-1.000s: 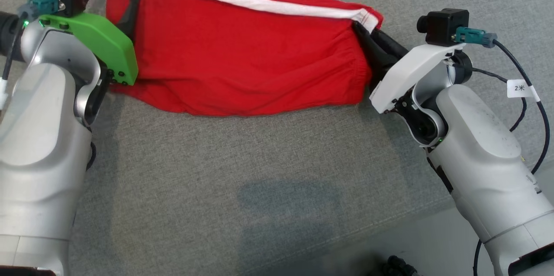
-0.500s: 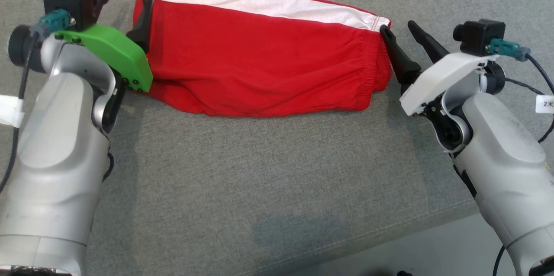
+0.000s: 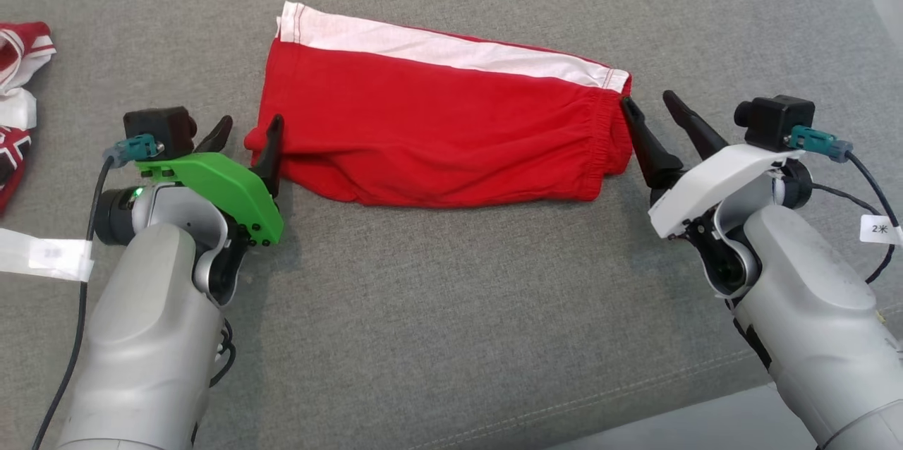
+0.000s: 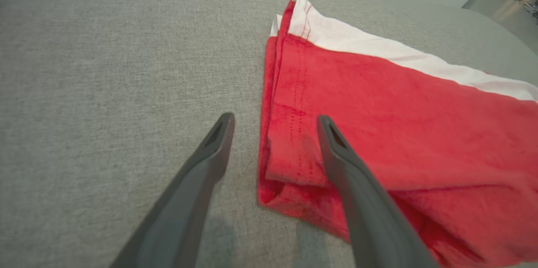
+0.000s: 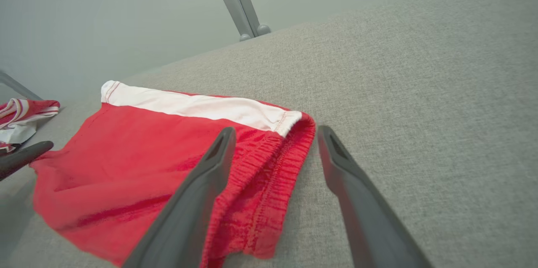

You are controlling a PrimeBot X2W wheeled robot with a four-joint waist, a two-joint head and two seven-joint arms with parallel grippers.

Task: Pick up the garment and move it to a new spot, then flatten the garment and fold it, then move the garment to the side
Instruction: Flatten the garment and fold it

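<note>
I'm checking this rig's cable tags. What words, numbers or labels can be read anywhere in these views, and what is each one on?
"2米": on the right cable tag, a white flag.
The left cable tag, also white: a faint mark, too blurred to read.
The red shorts: no print or label to be seen.

Left forearm (image 3: 148,337): smooth silver-grey shell. Green wrist cover (image 3: 219,185): flat, bright, with dark screws on its edge. Above the green wrist cover: black camera block (image 3: 156,127) with a teal connector (image 3: 134,149). Left of it: white tag (image 3: 49,258). Far right of the green wrist cover: white wrist cover (image 3: 712,185) and grey right forearm (image 3: 811,316). Left gripper (image 3: 252,120), right gripper (image 3: 645,99): tapered dark fingers (image 4: 201,184).
</note>
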